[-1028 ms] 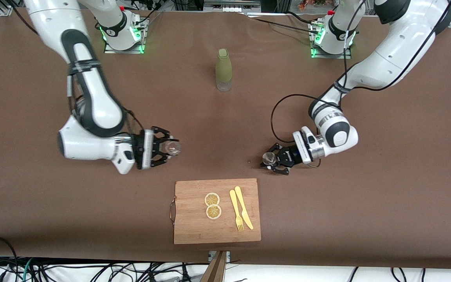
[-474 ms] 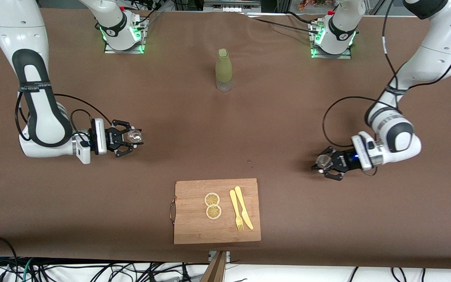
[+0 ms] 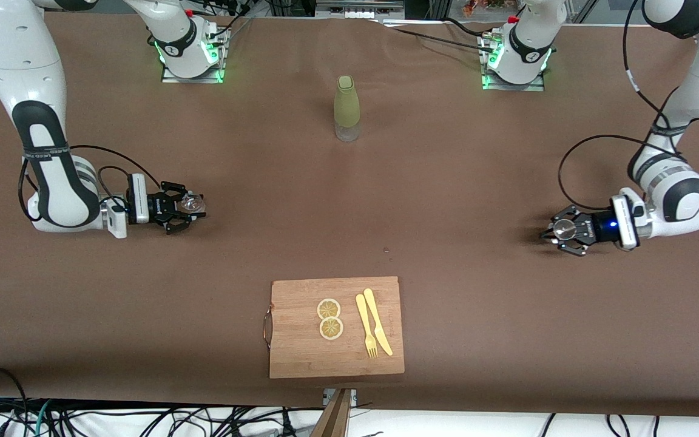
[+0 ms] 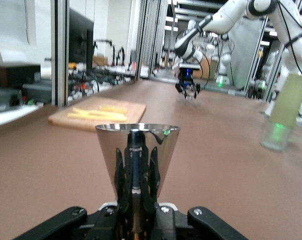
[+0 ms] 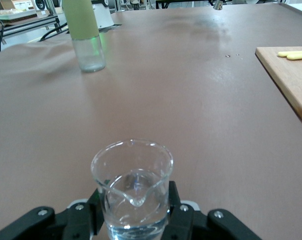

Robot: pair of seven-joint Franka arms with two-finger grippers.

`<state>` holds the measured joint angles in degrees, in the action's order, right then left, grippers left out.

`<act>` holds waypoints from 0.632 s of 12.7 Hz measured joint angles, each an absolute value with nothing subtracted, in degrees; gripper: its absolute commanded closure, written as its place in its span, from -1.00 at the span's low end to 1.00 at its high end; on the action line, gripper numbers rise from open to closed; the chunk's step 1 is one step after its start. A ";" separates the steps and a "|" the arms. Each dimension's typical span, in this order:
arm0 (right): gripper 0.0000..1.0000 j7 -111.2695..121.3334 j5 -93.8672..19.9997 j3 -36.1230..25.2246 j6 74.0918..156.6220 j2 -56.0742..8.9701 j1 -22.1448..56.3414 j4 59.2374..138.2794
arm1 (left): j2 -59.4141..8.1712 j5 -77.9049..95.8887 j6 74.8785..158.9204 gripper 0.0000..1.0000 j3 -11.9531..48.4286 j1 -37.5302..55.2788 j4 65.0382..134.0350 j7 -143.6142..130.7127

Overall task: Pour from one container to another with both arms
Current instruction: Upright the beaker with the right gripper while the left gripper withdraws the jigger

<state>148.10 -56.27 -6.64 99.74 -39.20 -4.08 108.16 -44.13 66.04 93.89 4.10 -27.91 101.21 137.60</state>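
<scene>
The left claw (image 3: 559, 229) sits low over the surface (image 3: 446, 182) toward the left arm's end, its fingers closed around a shiny metal cup (image 3: 563, 228). In the left wrist view the metal cup (image 4: 137, 159) stands upright, flaring wider toward its rim, with the black fingers (image 4: 125, 182) pressed against its lower sides. Its base hangs clear of the surface.

The right claw (image 3: 187, 205) is low over the surface toward the right arm's end, its fingers closed on a small clear glass beaker (image 3: 193, 204). In the right wrist view the glass beaker (image 5: 132, 186) is upright, its pouring spout facing the camera, and it appears to hold a little clear liquid at the bottom. The two claws are well apart, each near its own end of the surface.

A green bottle (image 3: 347, 108) with a clear base stands upright between the two arm bases. A wooden cutting board (image 3: 301, 352) lies nearest the front camera, midway between the arms. On it lie two lemon slices (image 3: 329, 318), touching each other, and just beside them a yellow fork (image 3: 366, 326) and a yellow knife (image 3: 378, 321) side by side.
</scene>
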 measured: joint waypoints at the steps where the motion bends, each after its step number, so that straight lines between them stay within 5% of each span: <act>1: 0.48 149.82 -56.17 -6.74 99.79 -39.93 -5.18 108.16 | -44.14 64.97 93.75 1.00 2.94 -28.28 100.94 137.42; 8: 0.41 153.07 -56.70 -6.80 101.28 -43.11 -7.88 106.89 | -47.86 64.53 93.76 1.00 2.35 -27.73 101.08 138.07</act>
<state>153.07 -56.70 -6.80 101.28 -43.11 -7.88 106.89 -47.86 64.53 93.76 2.35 -27.73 101.08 138.07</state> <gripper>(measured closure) 0.507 0.916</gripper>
